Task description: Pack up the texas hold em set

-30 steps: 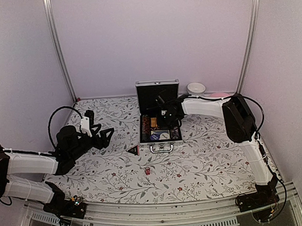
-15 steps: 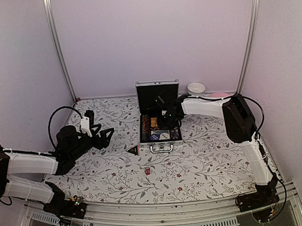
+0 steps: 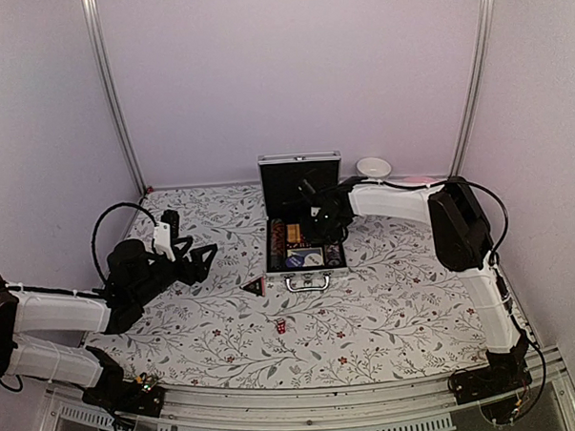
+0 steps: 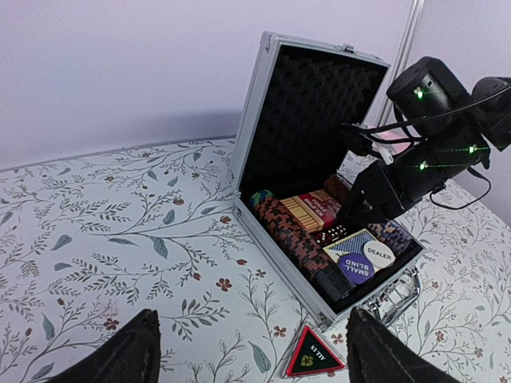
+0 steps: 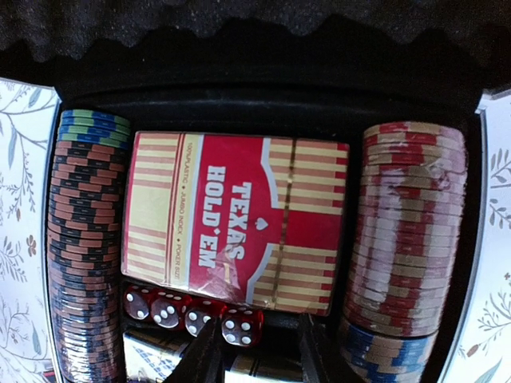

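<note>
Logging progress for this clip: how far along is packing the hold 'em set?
Done: chips, card pack and four red dice sit in the open case. In hand: nothing. The right pincer hovers open over the dice, and the left pincer is open above the table. Left: the black triangular piece and one red die lie on the table, and the case is not yet closed.

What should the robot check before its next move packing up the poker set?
1. case lid up: ok.
2. card pack inside case: ok.
3. black triangular piece packed: not ok, lies on table beside case.
4. every die packed: not ok, loose die on table.
5. right gripper free: ok, open, empty, over case.
6. left gripper free: ok, open, empty.
</note>
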Available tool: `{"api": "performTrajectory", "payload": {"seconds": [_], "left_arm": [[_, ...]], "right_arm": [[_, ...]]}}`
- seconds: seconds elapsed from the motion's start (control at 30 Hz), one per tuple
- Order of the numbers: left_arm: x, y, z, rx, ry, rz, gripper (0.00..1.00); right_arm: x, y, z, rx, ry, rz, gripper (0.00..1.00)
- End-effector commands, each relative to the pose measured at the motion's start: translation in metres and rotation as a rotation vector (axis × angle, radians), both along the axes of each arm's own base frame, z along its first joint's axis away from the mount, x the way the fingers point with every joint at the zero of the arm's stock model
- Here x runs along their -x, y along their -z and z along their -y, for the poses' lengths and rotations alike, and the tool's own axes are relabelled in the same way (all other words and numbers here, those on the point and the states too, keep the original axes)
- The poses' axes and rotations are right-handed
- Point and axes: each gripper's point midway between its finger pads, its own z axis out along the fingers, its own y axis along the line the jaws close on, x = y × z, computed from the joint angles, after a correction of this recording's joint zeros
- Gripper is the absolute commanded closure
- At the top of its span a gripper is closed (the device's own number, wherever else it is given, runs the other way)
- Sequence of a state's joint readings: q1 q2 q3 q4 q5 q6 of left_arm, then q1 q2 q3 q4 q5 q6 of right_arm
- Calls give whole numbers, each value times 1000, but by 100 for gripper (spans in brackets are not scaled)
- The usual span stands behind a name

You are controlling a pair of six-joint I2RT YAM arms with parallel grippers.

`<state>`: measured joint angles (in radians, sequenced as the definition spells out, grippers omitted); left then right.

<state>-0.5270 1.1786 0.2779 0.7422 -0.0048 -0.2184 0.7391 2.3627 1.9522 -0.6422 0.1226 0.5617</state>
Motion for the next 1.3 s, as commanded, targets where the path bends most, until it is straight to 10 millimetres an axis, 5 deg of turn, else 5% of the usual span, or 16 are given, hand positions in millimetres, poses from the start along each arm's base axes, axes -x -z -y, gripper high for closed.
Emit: {"api": "performTrajectory", "payload": {"seconds": [0.0,0.47,0.8,0.87,1.27], "left_arm": [[-3,-2,-2,4,-4,5,20],[-2,-2,-2,2,-2,3,20],[-2,-2,-2,2,-2,5,20],[-3,-3,-2,3,-4,6,20],[-2,-3,-3,3,-5,8,20]], "right_arm": [[-9,-38,9,-27,31,66,68],[-5,-14,9,-16,17,28,88],[-4,-3,8,-9,12,9,89],[-1,18,9,16,11,-19,89],[0,29,10,25,11,-36,89]]}}
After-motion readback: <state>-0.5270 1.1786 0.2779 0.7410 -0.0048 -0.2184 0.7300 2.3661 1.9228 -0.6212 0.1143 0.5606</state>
